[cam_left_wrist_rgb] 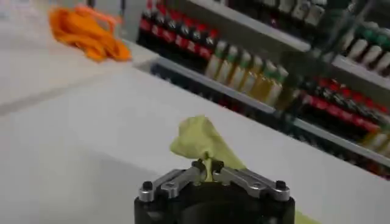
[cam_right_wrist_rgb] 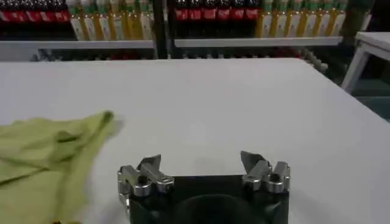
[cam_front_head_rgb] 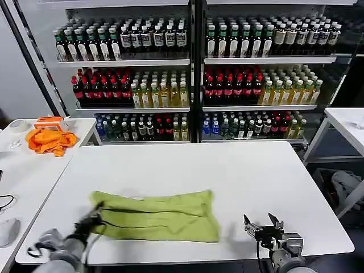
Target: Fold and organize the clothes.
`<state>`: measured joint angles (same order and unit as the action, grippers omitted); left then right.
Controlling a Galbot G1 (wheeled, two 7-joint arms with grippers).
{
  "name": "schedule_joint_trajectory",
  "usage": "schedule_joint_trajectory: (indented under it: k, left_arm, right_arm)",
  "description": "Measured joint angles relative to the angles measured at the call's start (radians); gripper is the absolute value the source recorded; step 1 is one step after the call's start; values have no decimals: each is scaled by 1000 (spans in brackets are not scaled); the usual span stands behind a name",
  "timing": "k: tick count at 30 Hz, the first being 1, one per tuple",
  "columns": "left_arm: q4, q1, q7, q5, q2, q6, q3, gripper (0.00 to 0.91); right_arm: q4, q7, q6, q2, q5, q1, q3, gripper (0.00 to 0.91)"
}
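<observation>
The left gripper (cam_front_head_rgb: 95, 218) is pinching the T-shirt (cam_front_head_rgb: 159, 215) on the desk (cam_front_head_rgb: 227, 170); the right gripper (cam_front_head_rgb: 263, 226) is hovering nearby, fingers wide.

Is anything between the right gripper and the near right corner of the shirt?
Nothing visible. The right gripper sits open over bare table, just right of the shirt. The left gripper is shut on the shirt's left end.

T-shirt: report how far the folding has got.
Done: the T-shirt lies folded into a long band on the white table. In hand: the left claw pinches its left end. Left: folding it shorter; the right claw waits open beside it.
</observation>
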<state>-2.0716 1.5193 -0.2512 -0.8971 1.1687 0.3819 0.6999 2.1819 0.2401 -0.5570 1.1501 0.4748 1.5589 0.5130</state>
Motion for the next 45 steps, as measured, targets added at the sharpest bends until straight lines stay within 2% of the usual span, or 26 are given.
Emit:
schedule_joint_trajectory:
  k: [5, 10, 18, 26, 27, 28, 29, 36, 45]
  left_arm:
    - [-40, -2, -11, -74, -55, 22, 84, 30]
    - [-110, -16, -14, -159, -63, 41, 73, 30]
    - [-155, -57, -26, -247, 3, 48, -89, 30]
    - [-95, -128, -29, -258, 74, 41, -270, 30]
    - [-82, -138, -29, -254, 83, 40, -290, 91]
    - [-70, -148, -29, -251, 91, 39, -306, 302]
    - [-57, -158, -29, -247, 97, 37, -322, 907]
    - [24, -200, -15, -197, 125, 24, -406, 907]
    - [33, -204, 13, -131, 138, 16, -453, 907]
  right_arm:
    - [0, 0, -3, -1, 0, -6, -8, 907]
    - [2, 0, -4, -5, 0, -3, -9, 907]
    - [5, 0, -4, -15, 3, 3, 1, 907]
    - [6, 0, -4, -16, 3, 6, 1, 907]
    - [6, 0, -4, -15, 2, 6, 0, 907]
    - [6, 0, -4, -14, 1, 7, -1, 907]
    - [6, 0, -4, -13, 1, 7, -3, 907]
    - [7, 0, -4, -6, -4, 8, -9, 907]
    - [11, 0, -4, -4, -4, 7, -10, 907]
